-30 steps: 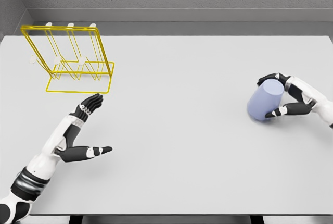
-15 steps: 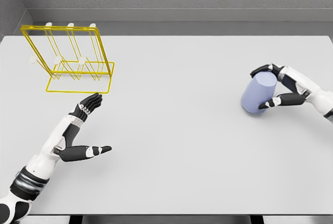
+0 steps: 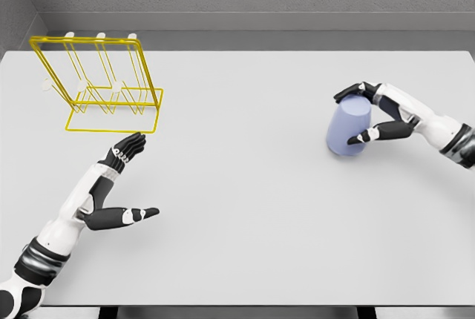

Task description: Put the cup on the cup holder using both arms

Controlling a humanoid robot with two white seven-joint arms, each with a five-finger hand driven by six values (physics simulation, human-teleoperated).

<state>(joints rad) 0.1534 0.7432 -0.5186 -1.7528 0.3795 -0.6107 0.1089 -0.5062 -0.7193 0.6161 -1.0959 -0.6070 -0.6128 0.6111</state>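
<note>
A pale blue cup (image 3: 347, 128) is held upside down and slightly tilted over the right part of the table, with my right hand (image 3: 365, 114) shut on it, fingers over its top and thumb against its side. The yellow wire cup holder (image 3: 99, 85) stands at the far left of the table, its white-tipped yellow pegs slanting. My left hand (image 3: 128, 179) rests open on the table in front of the holder, fingers stretched toward it and thumb pointing right.
The grey table (image 3: 237, 208) stretches between the two arms. A grey wall runs along its far edge.
My right hand has carried the cup leftward and slightly farther from me. The left arm has not moved.
</note>
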